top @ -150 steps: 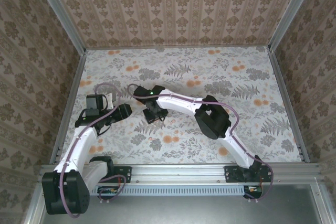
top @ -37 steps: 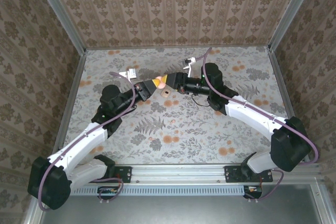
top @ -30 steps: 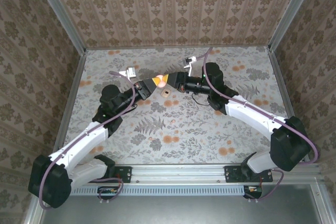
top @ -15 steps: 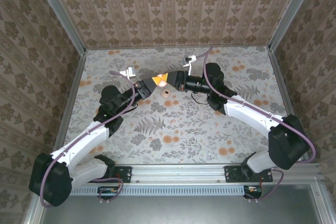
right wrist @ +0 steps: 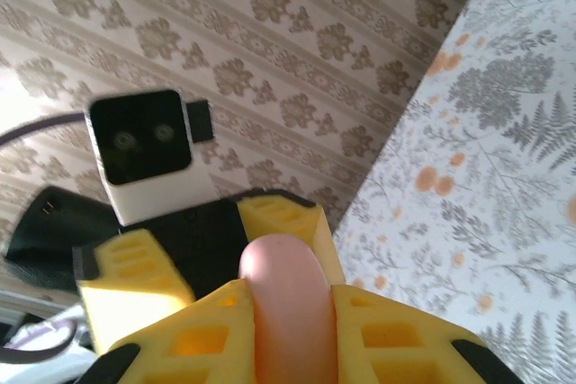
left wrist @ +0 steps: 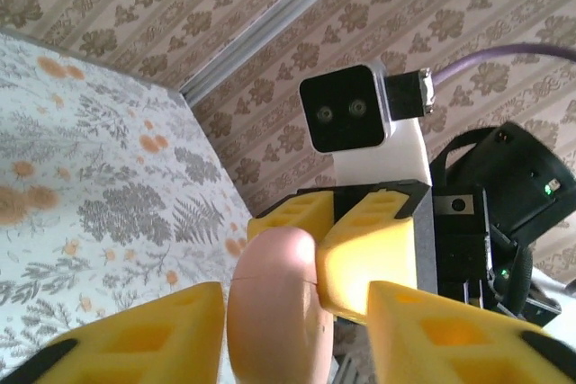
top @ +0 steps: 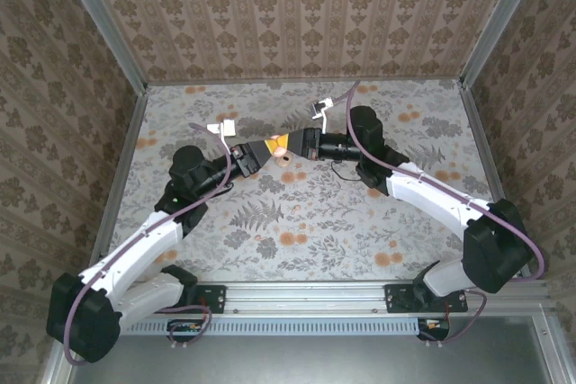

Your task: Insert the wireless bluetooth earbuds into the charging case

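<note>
Floral table below; smooth pink rounded charging case clamped in right hand, left hand spread apart.

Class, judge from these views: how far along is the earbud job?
Done: the pink round disc-shaped case is lifted off the floral table. In hand: the right end effector clamps it; the left end effector stands open around it. Left, apparently: inserting the earbuds.

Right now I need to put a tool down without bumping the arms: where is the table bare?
Bare table: the wide pocket between the left arm, the right arm and the near rail, and the far right corner behind that arm. Crowded: far of centre, where both arms' fingers meet around the pink case.
</note>
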`<action>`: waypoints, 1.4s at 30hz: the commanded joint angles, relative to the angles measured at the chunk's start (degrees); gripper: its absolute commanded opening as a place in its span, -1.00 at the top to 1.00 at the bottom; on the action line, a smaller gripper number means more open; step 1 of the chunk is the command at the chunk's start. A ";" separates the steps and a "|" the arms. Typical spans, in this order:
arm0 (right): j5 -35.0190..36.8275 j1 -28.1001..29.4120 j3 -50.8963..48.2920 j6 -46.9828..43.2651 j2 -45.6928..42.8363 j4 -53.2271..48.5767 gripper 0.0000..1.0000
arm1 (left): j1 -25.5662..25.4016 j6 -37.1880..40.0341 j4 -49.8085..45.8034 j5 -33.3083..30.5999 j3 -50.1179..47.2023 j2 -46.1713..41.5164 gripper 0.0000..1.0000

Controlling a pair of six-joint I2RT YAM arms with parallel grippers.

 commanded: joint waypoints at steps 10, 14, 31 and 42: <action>-1.58 -0.45 10.81 -29.35 -9.99 -30.31 0.78 | 6.39 23.14 -18.67 18.11 8.61 -5.50 -0.19; -2.54 -0.45 11.79 -34.24 -10.73 -33.53 0.78 | 5.87 28.73 -18.24 25.16 9.75 -5.14 -0.19; -6.18 -0.36 8.88 -35.86 -13.00 -27.95 0.79 | -2.82 24.66 -3.01 26.74 8.48 1.20 -0.16; -7.06 0.00 8.26 -35.11 -13.00 -26.66 0.79 | -3.14 21.26 1.51 27.17 8.27 3.81 -0.03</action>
